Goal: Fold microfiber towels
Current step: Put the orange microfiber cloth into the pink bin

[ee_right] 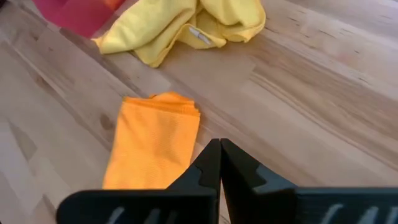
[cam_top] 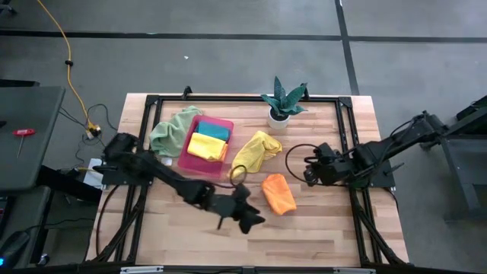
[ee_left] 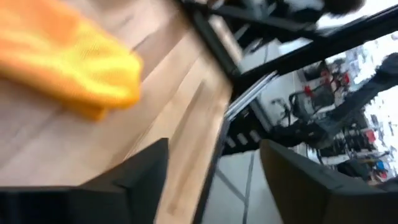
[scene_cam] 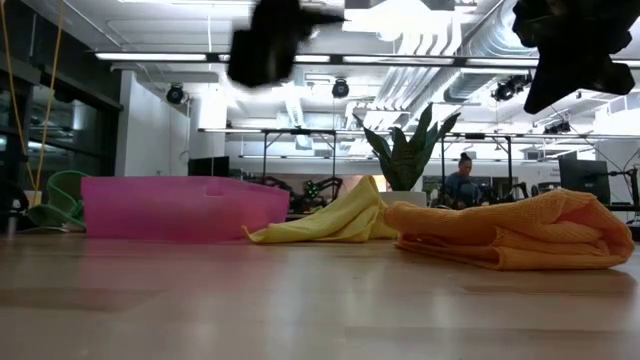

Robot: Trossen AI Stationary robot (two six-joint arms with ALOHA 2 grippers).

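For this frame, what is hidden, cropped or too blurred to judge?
- Pink tray contents: in the low view its wall hides the yellow and teal towels inside.
- Pale green towel: the low view shows only a sliver at the picture's edge.
- Orange towel: motion-blurred and cropped in the left wrist view, so its fold can't be checked there.
- Left gripper: cropped by the low view's top edge.

No text, label, brand or number can be read anywhere.

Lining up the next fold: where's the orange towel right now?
In the high view the orange towel lies folded on the bare table, right of centre, just below the crumpled yellow towel and between the left gripper and right gripper.
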